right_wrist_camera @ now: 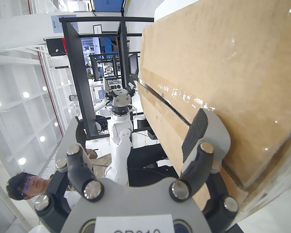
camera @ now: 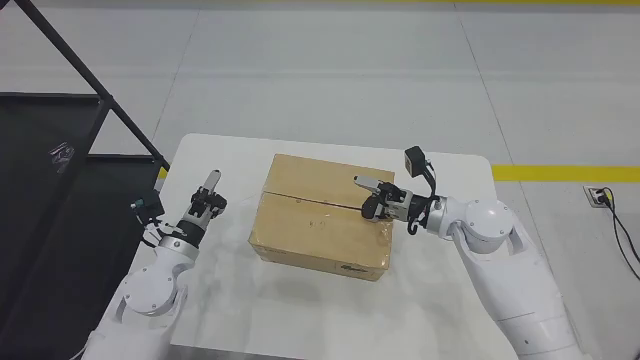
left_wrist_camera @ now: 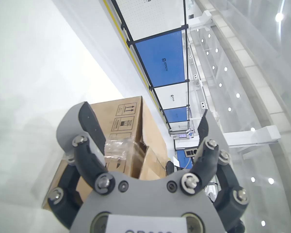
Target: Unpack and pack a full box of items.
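Observation:
A closed brown cardboard box (camera: 320, 225) sits in the middle of the white table (camera: 430, 305); its two top flaps meet at a taped seam (camera: 310, 200). My right gripper (camera: 368, 198) is over the box's right end by the seam, open and holding nothing. In the right wrist view one finger (right_wrist_camera: 196, 132) rests against the box top (right_wrist_camera: 220, 61) beside the seam (right_wrist_camera: 165, 103). My left gripper (camera: 207, 196) hovers open off the box's left end, apart from it. The left wrist view has the left gripper (left_wrist_camera: 145, 127) facing the box's printed end (left_wrist_camera: 126, 120).
A black metal frame (camera: 70, 150) stands at the table's left. Bare table lies in front of the box and at both ends. A yellow floor line (camera: 565, 173) runs right of the table. The left gripper (right_wrist_camera: 120, 93) appears far off in the right wrist view.

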`<state>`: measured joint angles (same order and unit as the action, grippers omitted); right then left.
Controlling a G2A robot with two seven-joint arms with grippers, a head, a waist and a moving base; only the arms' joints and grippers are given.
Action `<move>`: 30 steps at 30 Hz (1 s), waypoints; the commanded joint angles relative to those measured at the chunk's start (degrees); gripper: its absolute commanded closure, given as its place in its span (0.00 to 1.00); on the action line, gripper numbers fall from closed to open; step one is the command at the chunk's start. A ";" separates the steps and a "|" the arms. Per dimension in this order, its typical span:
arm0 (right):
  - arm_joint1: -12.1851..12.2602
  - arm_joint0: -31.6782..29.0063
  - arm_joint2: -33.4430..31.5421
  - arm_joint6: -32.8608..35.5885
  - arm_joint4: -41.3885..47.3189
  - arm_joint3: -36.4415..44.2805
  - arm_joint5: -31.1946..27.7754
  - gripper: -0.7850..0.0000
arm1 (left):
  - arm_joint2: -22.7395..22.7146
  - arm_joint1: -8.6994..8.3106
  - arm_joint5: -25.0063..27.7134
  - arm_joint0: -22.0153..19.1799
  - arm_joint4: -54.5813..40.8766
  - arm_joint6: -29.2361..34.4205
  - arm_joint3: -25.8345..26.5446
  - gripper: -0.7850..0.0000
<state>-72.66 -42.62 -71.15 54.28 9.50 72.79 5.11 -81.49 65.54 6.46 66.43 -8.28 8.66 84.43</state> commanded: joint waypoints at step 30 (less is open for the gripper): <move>0.00 0.00 0.00 0.00 0.00 0.00 0.00 0.00 | 5.88 4.57 -0.55 -11.14 -18.15 -3.58 -21.69 0.00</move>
<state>-72.66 -42.62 -71.15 54.28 9.50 72.79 5.11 -75.41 70.05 4.90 55.59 -26.47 5.45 62.63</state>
